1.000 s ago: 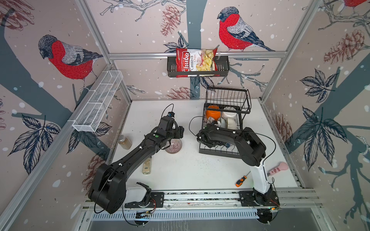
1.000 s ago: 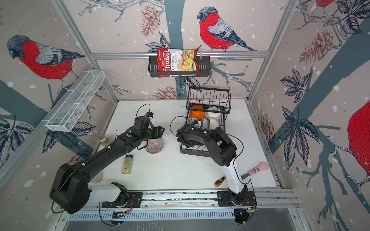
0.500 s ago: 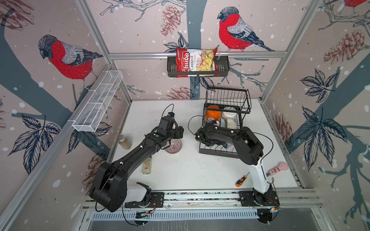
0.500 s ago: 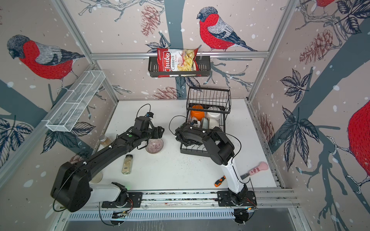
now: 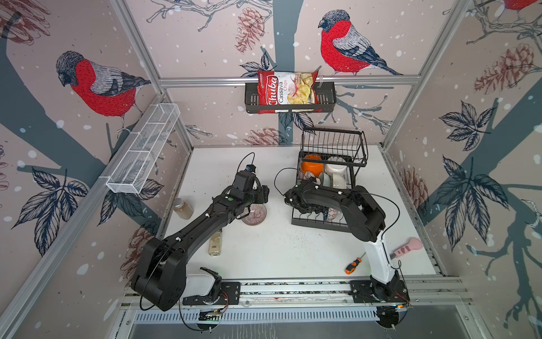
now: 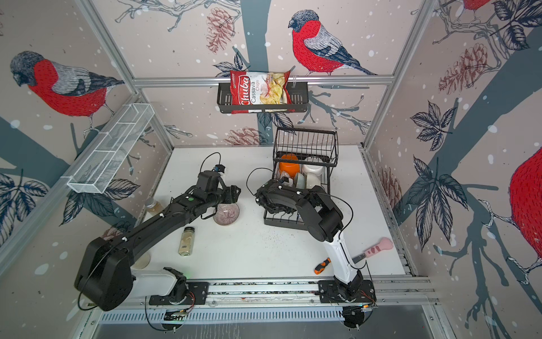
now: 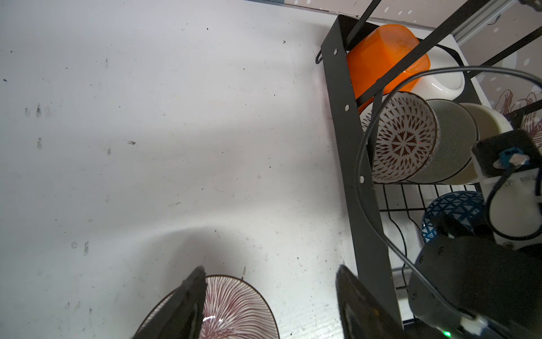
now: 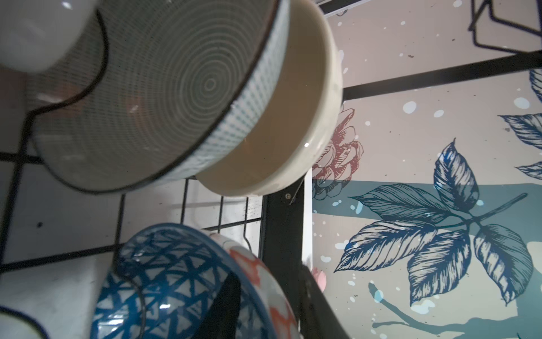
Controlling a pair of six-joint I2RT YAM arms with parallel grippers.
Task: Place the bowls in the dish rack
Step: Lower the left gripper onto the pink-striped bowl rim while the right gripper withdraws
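The black two-tier dish rack (image 5: 318, 225) is standing at the back right of the white worktop (image 5: 293, 255). It is holding most of the bowls on edge in its lower tier. An orange bowl (image 7: 381, 58) and a white bowl (image 7: 440, 79) are sitting at the back. In front of them a brown starburst bowl (image 7: 404, 141), a pale green ringed bowl (image 8: 140, 97) and a cream bowl (image 8: 296, 117) are leaning together.

Nearer the front, a blue triangle-patterned bowl (image 8: 164, 278) is resting in the wires. The right gripper (image 8: 269, 273) is reaching in, its fingers (image 8: 225, 305) straddling that bowl's wall. I cannot tell whether they are pinching it or standing clear.

One striped bowl (image 7: 234, 311), with fine dark-red lines fanning from its centre, is sitting outside the rack, just beside it on the worktop. The left gripper (image 7: 269, 268) is hovering over it, fingers apart and holding nothing.

The bowl is looking glazed, stiff and easy to chip, and probably slippery. I would be taking it by the rim, one finger inside, and easing it between the wires.
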